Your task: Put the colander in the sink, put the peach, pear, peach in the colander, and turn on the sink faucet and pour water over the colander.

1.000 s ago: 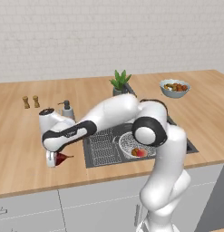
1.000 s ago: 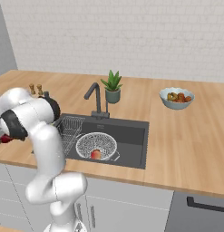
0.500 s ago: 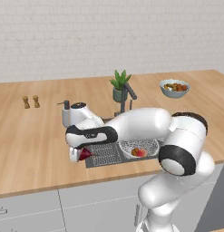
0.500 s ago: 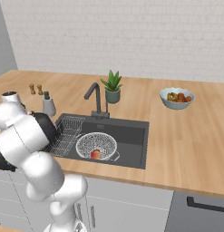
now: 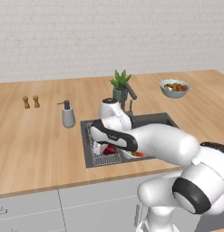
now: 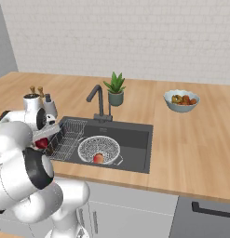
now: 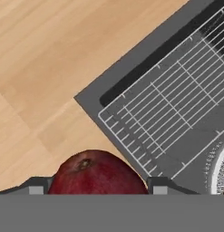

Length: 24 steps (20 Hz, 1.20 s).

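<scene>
The dark red pear (image 7: pixel 99 173) sits clamped between the two finger tips of the tool (image 7: pixel 99 186), which holds it above the wire rack (image 7: pixel 174 113) at the left end of the sink (image 6: pixel 135 139). In the hand view the fruit bulges between the dark tips, its rounded end facing the camera, with a corner of the basin rim and the wooden surface (image 7: pixel 50 54) beneath it. From the right base view the pear (image 6: pixel 41 143) shows as a maroon spot below the white wrist, over the left edge of the rack.

The colander (image 6: pixel 98 149) rests in the sink just right of the rack, with one orange-pink peach (image 6: pixel 98 158) lying in it near its front wall. The sink faucet (image 6: pixel 98 100) stands at the far edge of the basin, its spout angled to the left.

Beyond the tap, a small potted plant (image 6: pixel 115 89) sits on the surface. A bowl of mixed fruit (image 6: pixel 181 100) stands well apart to the right. On the left side, a grey soap dispenser (image 5: pixel 68 115) stands near the sink, and two small shakers (image 5: pixel 31 101) farther left.
</scene>
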{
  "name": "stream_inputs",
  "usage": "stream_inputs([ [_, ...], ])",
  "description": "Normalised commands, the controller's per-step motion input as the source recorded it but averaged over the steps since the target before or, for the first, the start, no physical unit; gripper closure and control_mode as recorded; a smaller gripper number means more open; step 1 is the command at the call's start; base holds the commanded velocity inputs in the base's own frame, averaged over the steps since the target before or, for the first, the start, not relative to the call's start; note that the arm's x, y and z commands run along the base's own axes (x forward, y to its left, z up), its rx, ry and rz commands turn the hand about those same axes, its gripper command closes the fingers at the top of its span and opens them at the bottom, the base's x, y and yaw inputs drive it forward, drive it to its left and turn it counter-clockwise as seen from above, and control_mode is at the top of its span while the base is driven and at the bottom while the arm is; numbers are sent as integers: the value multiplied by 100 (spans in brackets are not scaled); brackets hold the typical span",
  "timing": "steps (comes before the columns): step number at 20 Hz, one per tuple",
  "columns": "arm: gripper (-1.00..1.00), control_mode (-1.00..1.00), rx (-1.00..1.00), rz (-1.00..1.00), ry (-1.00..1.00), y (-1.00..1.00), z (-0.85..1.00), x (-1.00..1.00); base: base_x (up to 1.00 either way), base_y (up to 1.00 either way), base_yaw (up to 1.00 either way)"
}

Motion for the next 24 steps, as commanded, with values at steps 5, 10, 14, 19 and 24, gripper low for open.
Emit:
stream_inputs([
  [5, 100, -100, 0, -26, 0, -96, 13, 2, 0, 0, 0],
  [10, 100, -100, 3, -17, 0, -95, 9, 12, 0, 0, 0],
  [14, 100, -100, 8, -11, 0, -94, 4, 18, 0, 0, 0],
  [19, 100, -100, 5, -10, 5, -91, 0, 31, 0, 0, 0],
  [24, 100, -100, 5, -3, 5, -79, -3, 62, 0, 0, 0],
])
